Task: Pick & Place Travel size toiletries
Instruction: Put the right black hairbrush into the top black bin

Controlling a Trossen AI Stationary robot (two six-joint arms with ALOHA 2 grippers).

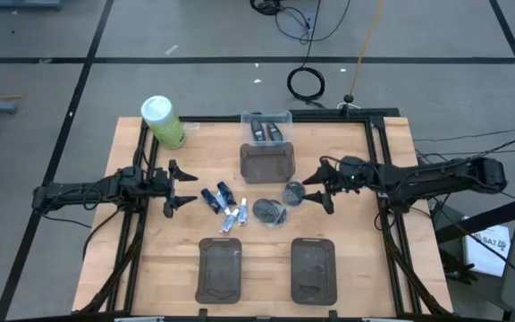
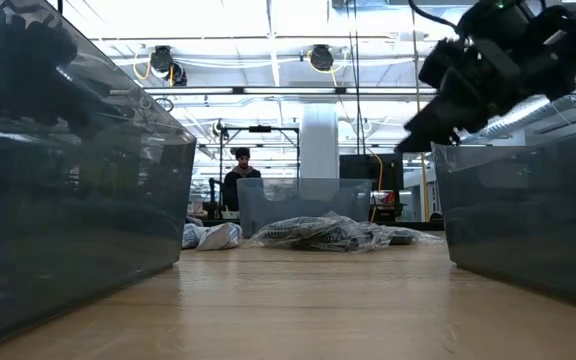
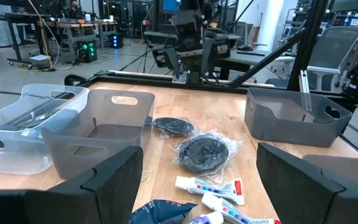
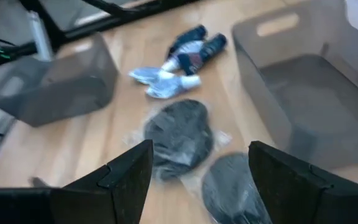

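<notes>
The travel size toiletries lie mid-table: two dark blue mini tubes [image 1: 218, 195], white-and-pale-blue mini tubes [image 1: 234, 217], and two round grey pots in clear wrap [image 1: 269, 211] [image 1: 293, 191]. My right gripper [image 1: 316, 188] hangs open, above the table and just to the right of the farther pot [image 4: 232, 186]; its fingers tip slightly down toward both pots [image 4: 179, 134] and touch nothing. My left gripper [image 1: 182, 189] waits open and level to the left of the tubes [image 3: 207, 185], with the pots [image 3: 204, 152] beyond. Small dark bottles [image 1: 267, 131] lie in a clear bin [image 1: 284, 117].
A dark grey tray [image 1: 268, 164] stands just beyond the pots, and two more [image 1: 220, 268] [image 1: 314, 268] stand at the near edge. A big green bottle with a white cap [image 1: 162, 121] stands at the far left. A person [image 2: 240, 175] stands in the room behind.
</notes>
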